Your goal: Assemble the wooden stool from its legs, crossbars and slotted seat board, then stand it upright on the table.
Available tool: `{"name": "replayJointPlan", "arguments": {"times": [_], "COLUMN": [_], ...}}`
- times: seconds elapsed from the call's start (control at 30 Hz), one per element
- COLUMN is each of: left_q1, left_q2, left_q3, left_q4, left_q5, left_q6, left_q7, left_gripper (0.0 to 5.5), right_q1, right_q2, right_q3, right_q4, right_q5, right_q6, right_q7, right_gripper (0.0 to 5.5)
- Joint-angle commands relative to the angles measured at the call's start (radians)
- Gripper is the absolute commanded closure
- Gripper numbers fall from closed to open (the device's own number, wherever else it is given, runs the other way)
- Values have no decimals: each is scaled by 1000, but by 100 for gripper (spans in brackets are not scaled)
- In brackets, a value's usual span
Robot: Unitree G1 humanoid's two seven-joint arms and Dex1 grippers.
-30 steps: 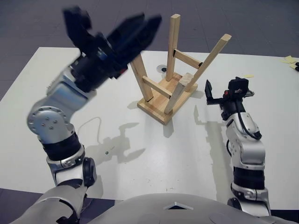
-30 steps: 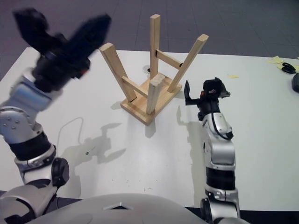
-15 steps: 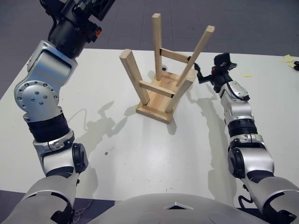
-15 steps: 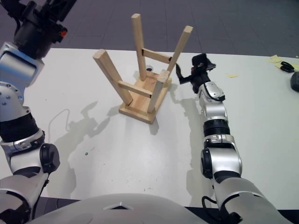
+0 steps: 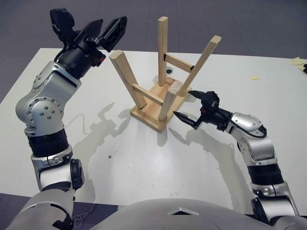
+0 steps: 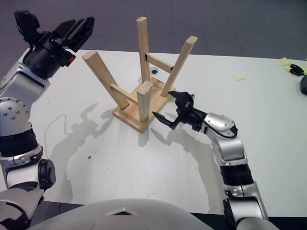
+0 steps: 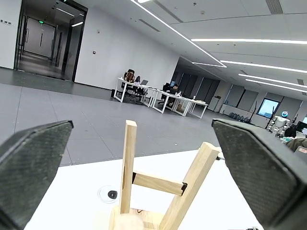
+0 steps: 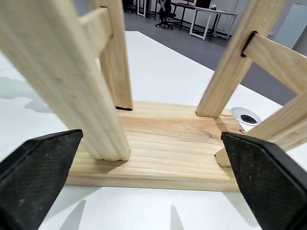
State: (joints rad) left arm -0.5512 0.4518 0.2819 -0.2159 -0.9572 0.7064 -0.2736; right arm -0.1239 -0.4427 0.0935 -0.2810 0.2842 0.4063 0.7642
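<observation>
Stool (image 5: pixel 160 103): inverted at mid-counter (image 5: pixel 144 163), seat board (image 5: pixel 152 116) flat on the surface, four legs (image 5: pixel 127 79) pointing up and splayed, crossbars (image 5: pixel 147 94) seated between them.

Left gripper (image 5: pixel 106 29): raised clear of the counter, beside the top of the stool's left leg, not touching; fingers wide apart, holding nothing.

Right gripper (image 5: pixel 183 103): low over the counter just beside the stool's right side, aimed at the seat board's edge; fingers spread apart, holding nothing
</observation>
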Motion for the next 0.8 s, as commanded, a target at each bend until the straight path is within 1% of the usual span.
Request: {"name": "replayJointPlan", "arguments": {"times": [0.03, 0.1, 0.17, 0.27, 0.37, 0.43, 0.5, 0.6, 0.67, 0.73, 0.8], "left_q1": [-89, -121, -140, -164, -173, -175, -166, -137, -121, -111, -109], "left_q2": [14, 20, 21, 11, -1, -12, -17, -7, 9, 27, 33], "left_q3": [49, 63, 85, 109, 95, 80, 68, 75, 96, 115, 124], "left_q4": [72, 120, 157, 196, 209, 212, 205, 191, 187, 189, 190], "left_q5": [77, 118, 141, 156, 171, 185, 194, 202, 201, 205, 207], "left_q6": [-67, -102, -125, -145, -149, -153, -150, -144, -140, -140, -141], "left_q7": [49, 60, 72, 83, 77, 74, 67, 62, 61, 60, 63], "left_gripper": [10, 10, 10, 10, 10, 10, 10, 10, 10, 10, 10], "right_q1": [39, 35, 21, -19, -105, -151, -151, -54, 42, 95, 61], "right_q2": [26, 7, -1, -17, 46, 87, 95, 8, -101, -184, -202], "right_q3": [76, 80, 77, 110, 92, 87, 79, 34, -8, -43, -69], "right_q4": [-157, -128, -112, -158, -163, -136, -140, -165, -141, -79, 28], "right_q5": [97, 71, 89, 201, 351, 361, 369, 388, 364, 295, 175], "right_q6": [112, 95, 119, 219, 331, 338, 342, 364, 350, 285, 157], "right_q7": [9, 8, 19, 101, 107, 66, 41, 65, 118, 143, 79], "right_gripper": [12, 12, 12, 12, 12, 12, 12, 12, 12, 12, 12]}}
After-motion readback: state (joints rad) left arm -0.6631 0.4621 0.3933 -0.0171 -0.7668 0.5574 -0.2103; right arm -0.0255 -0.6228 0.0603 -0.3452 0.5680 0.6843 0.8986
